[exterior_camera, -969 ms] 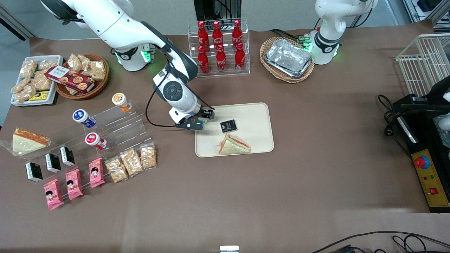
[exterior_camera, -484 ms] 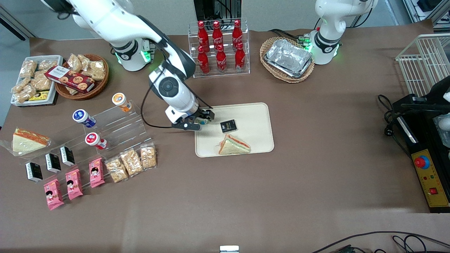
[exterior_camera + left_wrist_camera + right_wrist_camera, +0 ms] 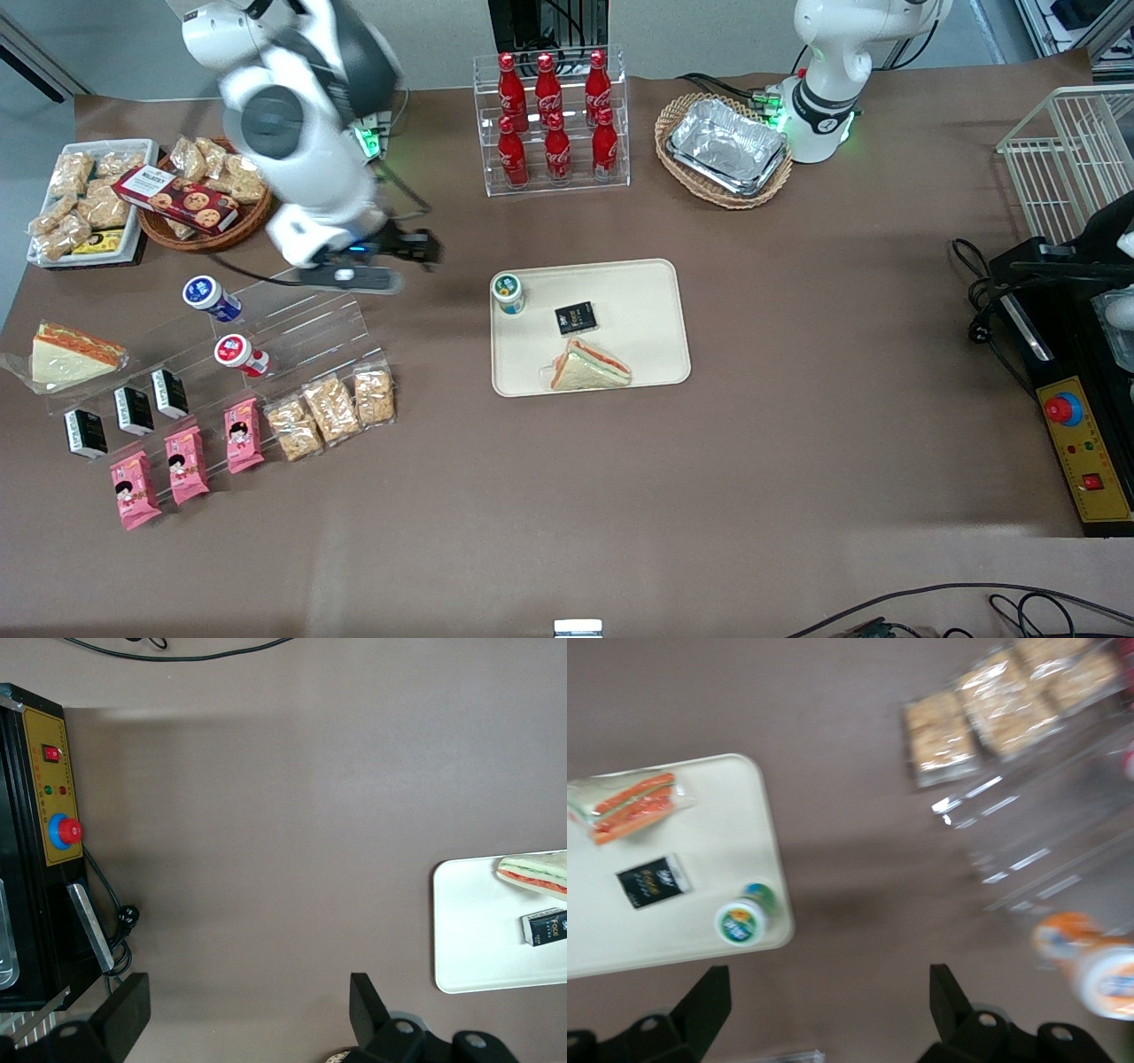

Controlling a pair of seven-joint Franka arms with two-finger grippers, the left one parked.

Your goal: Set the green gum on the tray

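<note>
One green gum (image 3: 508,291) bottle is shown standing upright on the tray (image 3: 647,354), at the tray corner nearest the working arm's end of the tabletop and farthest from the front camera; in the right wrist view it (image 3: 744,920) is seen just inside that rounded corner (image 3: 726,771). Also carried by the tray are a small black packet (image 3: 575,317) near the middle and a wrapped sandwich (image 3: 589,365) at the edge nearer the front camera. The bottle is touched by neither of them.

The gripper (image 3: 423,249) is held above bare tabletop, well apart from the tray, beside the clear stepped display stand (image 3: 310,310) on which the blue-capped bottle (image 3: 211,297) rests. Its fingers (image 3: 700,1005) are seen spread wide in the right wrist view, with nothing between them.

The placement is judged complete: the gum rests on the tray unsupported. Nothing is judged to be left except parking of the arm.
</note>
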